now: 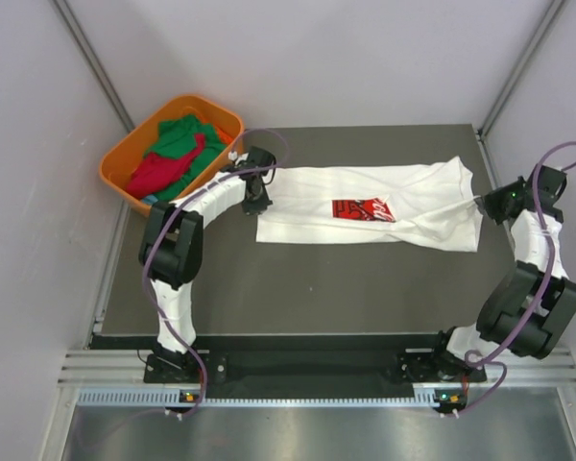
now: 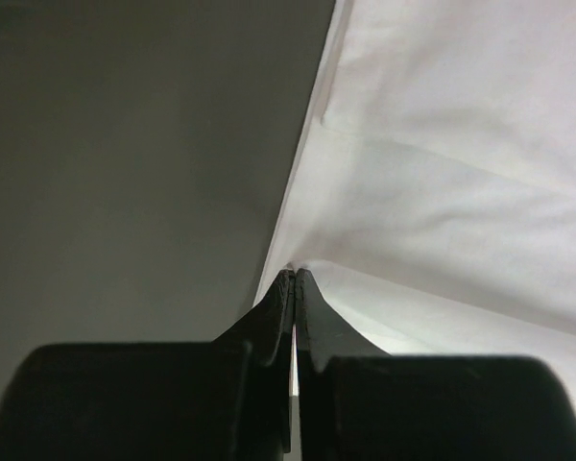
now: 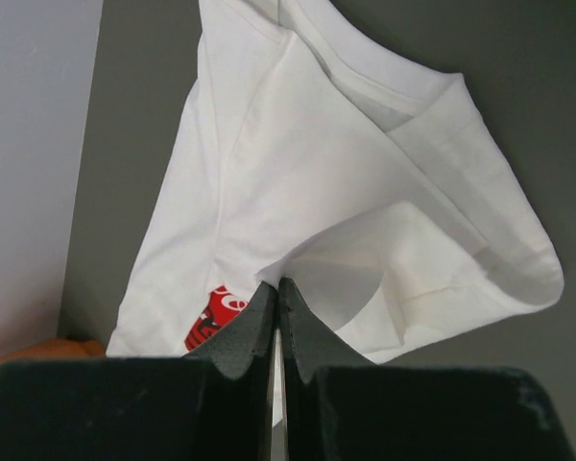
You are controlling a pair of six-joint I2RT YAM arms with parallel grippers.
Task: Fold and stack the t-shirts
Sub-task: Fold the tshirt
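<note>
Leftmost, an orange plastic basket [image 1: 123,154] holds crumpled green and red cloth t-shirts [image 1: 178,142]; our left gripper [image 2: 295,279] pinches tight the left edge of the white red-printed t-shirt [image 1: 365,187] spread on the dark table [image 1: 298,288]; our right gripper [image 3: 276,285] clamps its right end.

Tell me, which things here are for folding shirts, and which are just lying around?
For the job: white t-shirt, pinched at both ends by the left claw and right claw; green t-shirt and red t-shirt, crumpled in the orange basket.
Just lying about: the orange basket itself; the table.
</note>
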